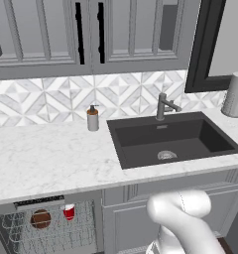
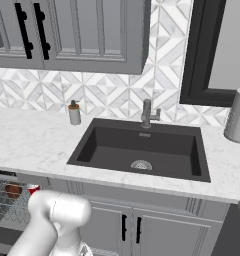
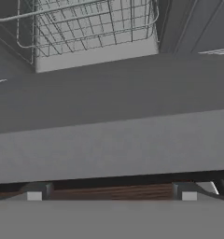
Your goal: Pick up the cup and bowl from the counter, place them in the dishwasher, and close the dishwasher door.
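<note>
With red cup [image 1: 69, 212] and brown bowl [image 1: 40, 219] racked, the open, empty tool [image 3: 111, 192] should press squarely under the lowered dishwasher door [image 3: 112, 144] to swing it shut.

Beside the matt black sink [image 1: 175, 139], the counter [image 1: 46, 158] looks like polished veined marble; below it, wire racks [image 1: 51, 233] hold a wood-like bowl [image 1: 40, 219] and glossy plastic cup [image 1: 69, 212].

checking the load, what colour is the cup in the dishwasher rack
Red, the cup sits in the rack beside the dark brown bowl; clearest in the left base view.
</note>
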You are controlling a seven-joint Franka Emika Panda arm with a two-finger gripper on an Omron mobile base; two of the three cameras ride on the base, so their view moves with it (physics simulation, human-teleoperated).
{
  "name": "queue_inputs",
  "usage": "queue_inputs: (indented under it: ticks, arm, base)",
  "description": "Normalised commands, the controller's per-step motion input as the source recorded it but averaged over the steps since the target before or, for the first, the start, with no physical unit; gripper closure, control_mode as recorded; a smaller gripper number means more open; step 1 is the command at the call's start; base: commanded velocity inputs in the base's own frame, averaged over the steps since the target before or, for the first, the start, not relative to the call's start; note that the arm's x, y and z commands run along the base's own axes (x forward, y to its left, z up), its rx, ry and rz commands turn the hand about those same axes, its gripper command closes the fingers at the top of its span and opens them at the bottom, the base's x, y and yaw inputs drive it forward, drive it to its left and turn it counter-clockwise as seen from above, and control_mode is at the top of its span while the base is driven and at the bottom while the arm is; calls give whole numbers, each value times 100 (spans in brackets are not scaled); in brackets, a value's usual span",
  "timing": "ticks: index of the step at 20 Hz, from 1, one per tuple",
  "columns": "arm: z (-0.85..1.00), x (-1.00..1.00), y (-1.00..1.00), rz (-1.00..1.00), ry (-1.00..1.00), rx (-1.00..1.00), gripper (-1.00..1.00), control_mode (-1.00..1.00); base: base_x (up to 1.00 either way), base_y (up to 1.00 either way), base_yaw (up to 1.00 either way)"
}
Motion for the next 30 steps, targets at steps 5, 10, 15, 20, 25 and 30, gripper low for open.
queue_inputs:
  ticks: [5, 10, 15, 20, 25, 30]
  arm:
    - [0, -2, -9, 0, -3, 18, -100, -100]
    - [7, -39, 7, 2, 1, 28, -100, -100]
    - [-23, 2, 0, 2, 0, 11, -100, -100]
    - [-36, 9, 16, 2, 1, 1, -100, -100]
    - [-39, 23, 39, 3, 2, 0, -100, -100]
    - [-43, 54, 41, 2, 3, 0, -100, -100]
  base:
    - [0, 0, 0]
    - [0, 0, 0]
    - [0, 0, 0]
    - [0, 0, 0]
    - [0, 0, 0]
    - [0, 0, 0]
